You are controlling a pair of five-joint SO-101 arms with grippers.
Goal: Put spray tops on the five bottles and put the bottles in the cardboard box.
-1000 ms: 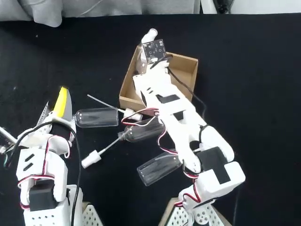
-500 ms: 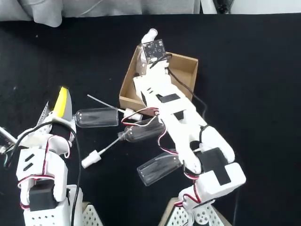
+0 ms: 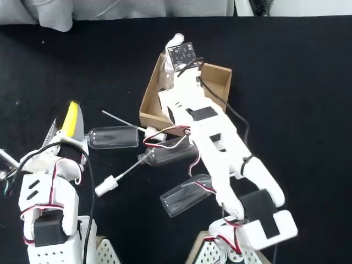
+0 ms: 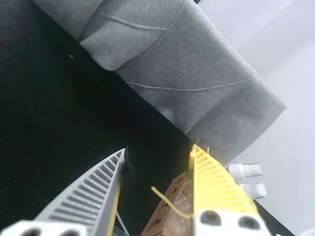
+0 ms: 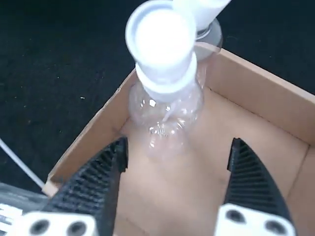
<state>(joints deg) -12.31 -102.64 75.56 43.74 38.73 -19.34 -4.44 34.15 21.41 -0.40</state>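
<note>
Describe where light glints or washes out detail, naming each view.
High view: the black table hides shadows; a clear bottle on it carries pale glints. Right wrist view: the nearer spray top is blown out white, highlights fleck its capped bottle in the cardboard box. Left wrist view: bright wall behind the grey cloth.

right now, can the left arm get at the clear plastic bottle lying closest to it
Probably yes: the clear plastic bottle lies just beside the left gripper, whose jaws stand open, with only bare black table between them.
</note>
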